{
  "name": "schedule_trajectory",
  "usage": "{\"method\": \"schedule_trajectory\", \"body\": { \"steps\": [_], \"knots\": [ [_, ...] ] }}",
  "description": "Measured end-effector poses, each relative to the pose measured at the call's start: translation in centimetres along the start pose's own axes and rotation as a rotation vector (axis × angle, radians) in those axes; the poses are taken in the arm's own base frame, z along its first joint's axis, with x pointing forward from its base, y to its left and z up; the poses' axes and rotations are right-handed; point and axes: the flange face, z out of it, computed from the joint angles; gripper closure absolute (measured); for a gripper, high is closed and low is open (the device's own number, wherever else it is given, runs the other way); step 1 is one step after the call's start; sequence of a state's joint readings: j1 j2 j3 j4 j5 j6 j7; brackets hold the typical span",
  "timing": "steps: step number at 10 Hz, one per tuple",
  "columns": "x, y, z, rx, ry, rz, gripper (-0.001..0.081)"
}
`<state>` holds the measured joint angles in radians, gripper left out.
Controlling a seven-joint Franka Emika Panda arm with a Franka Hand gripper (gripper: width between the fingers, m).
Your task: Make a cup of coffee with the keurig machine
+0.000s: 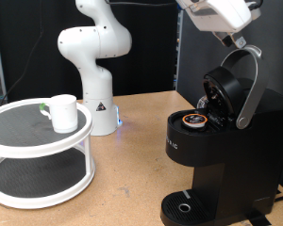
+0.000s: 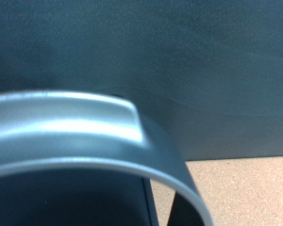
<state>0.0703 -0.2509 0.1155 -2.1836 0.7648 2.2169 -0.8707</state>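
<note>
Up close, wrist view fills with keurig machine point(image 1: 209, 141) handle point(image 2: 85, 137); hand point(image 1: 238, 41) state unclear.

We count the following.

Coffee makers: one, the keurig machine point(image 1: 203, 155), black, its lid raised. We also count one silver-grey lid handle point(image 1: 247, 89), seen again close up in the wrist view point(image 2: 85, 141).

Coffee pods: one pod point(image 1: 193, 121), seated in the open chamber.

Cups: one white cup point(image 1: 64, 112).

Stands: one white round two-tier stand point(image 1: 40, 155); we count two shelves on it, the cup on the upper one.

Robot arms: one, a white arm point(image 1: 94, 56) standing on the table point(image 1: 123, 184), its head point(image 1: 222, 17) at the exterior view's top.

Tables: one.
</note>
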Motion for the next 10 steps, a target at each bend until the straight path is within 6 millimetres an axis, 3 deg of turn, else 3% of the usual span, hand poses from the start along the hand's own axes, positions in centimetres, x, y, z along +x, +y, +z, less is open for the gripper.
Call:
{"method": "schedule_trajectory", "body": {
  "steps": [1, 2, 3, 4, 5, 10],
  "knots": [
    [0.2, -0.3, 0.0, -0.003, 0.004, -0.006, 0.0337],
    [0.5, -0.6, 0.0, -0.007, 0.008, -0.014, 0.0514],
    [0.7, -1.0, 0.1, -0.005, 0.013, -0.020, 0.0514],
    [1.0, -1.4, 0.1, -0.001, 0.016, -0.025, 0.0707],
    [1.3, -1.9, 0.3, 0.004, 0.014, -0.026, 0.0775],
    [2.8, -4.7, 1.7, 0.021, -0.041, -0.017, 0.0801]
  ]
}}
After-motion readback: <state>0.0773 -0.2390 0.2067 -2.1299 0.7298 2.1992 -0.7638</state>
